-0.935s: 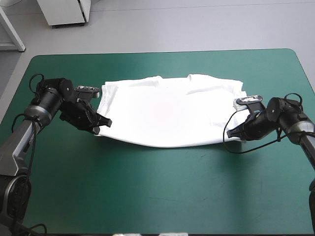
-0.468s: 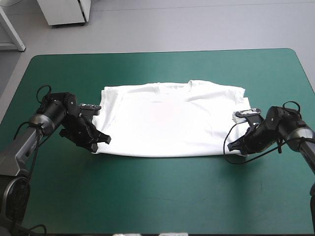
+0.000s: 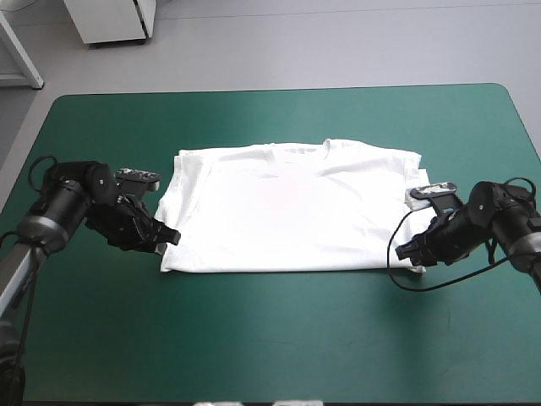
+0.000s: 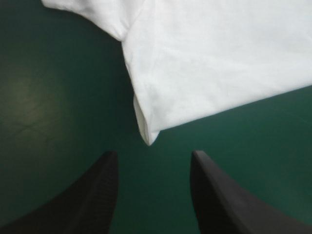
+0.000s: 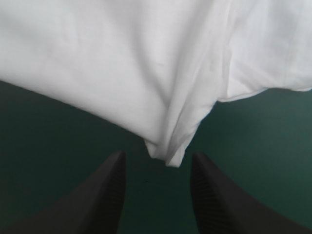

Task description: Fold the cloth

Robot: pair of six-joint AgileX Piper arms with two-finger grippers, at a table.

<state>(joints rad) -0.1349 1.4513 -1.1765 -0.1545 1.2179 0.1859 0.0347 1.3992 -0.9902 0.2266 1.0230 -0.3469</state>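
The white T-shirt [image 3: 287, 203] lies flat in the middle of the table, folded into a wide rectangle with the collar at its far edge. My left gripper [image 3: 172, 237] sits low just off its near left corner, open. In the left wrist view that corner [image 4: 148, 139] lies just ahead of the gap between the black fingers [image 4: 152, 154], untouched. My right gripper [image 3: 404, 251] is at the near right corner, also open. The right wrist view shows the layered corner [image 5: 168, 156] reaching to the tips of the spread fingers [image 5: 157, 154], which do not pinch it.
The teal-green cover [image 3: 270, 338] shows on all sides of the T-shirt, widest toward the table's near edge. A sleeve end [image 3: 420, 179] sticks out by the right gripper.
Earlier both grippers held the shirt's near corners and drew them toward the near edge, laying it flat. Now both have let go, and the left one is still close to its corner.
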